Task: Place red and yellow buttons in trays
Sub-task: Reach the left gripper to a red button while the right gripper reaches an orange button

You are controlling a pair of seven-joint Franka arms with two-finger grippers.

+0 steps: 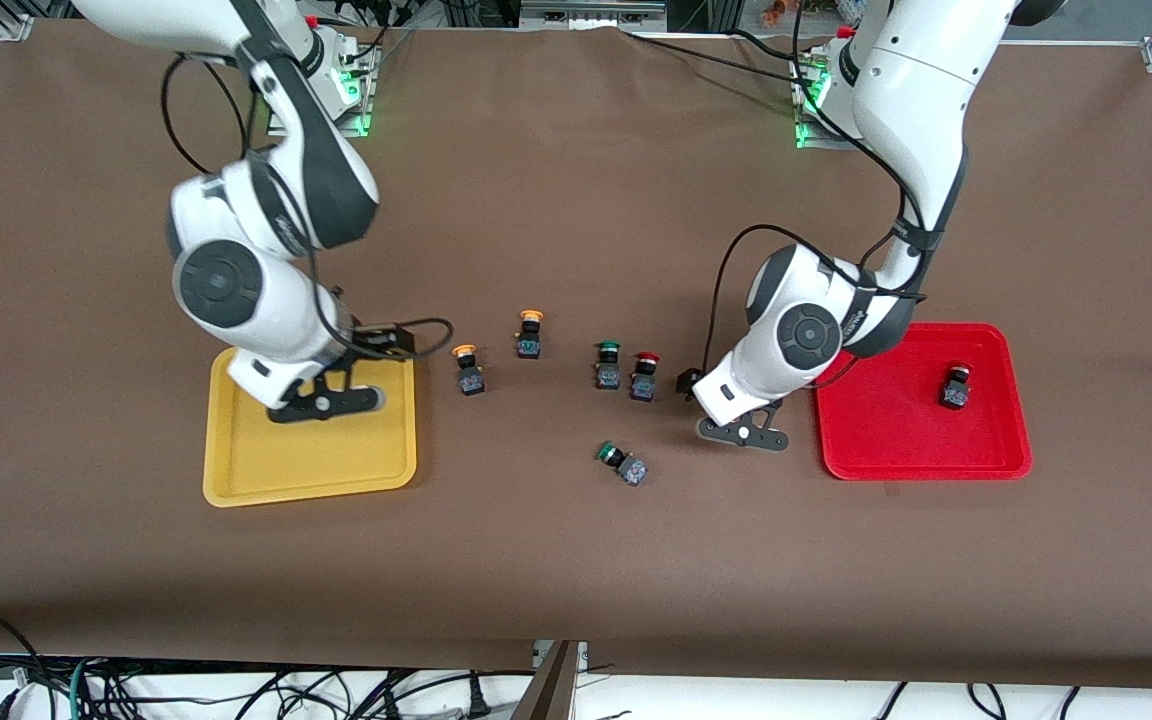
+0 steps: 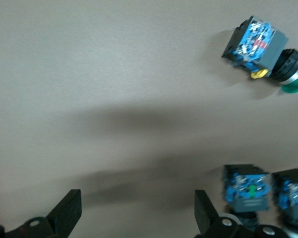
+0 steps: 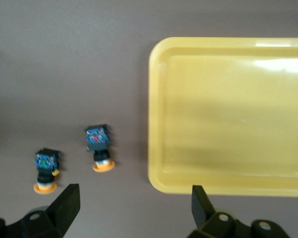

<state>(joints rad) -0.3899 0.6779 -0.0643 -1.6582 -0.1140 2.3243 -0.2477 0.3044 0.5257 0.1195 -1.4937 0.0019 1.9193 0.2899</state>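
Observation:
Two yellow buttons (image 1: 469, 368) (image 1: 530, 335) stand on the cloth beside the yellow tray (image 1: 306, 465); both yellow buttons (image 3: 99, 148) (image 3: 45, 171) also show in the right wrist view next to the yellow tray (image 3: 228, 114). A red button (image 1: 644, 376) stands mid-table. Another red button (image 1: 955, 386) sits in the red tray (image 1: 896, 430). My right gripper (image 1: 326, 400) (image 3: 134, 206) hangs open and empty over the yellow tray's rim. My left gripper (image 1: 741, 432) (image 2: 138, 213) is open and empty over bare cloth between the red tray and the mid-table red button.
A green-capped button (image 1: 608, 365) stands right beside the mid-table red one. Another green-capped button (image 1: 622, 463) (image 2: 263, 49) lies on its side nearer the front camera. A brown cloth (image 1: 576, 580) covers the table.

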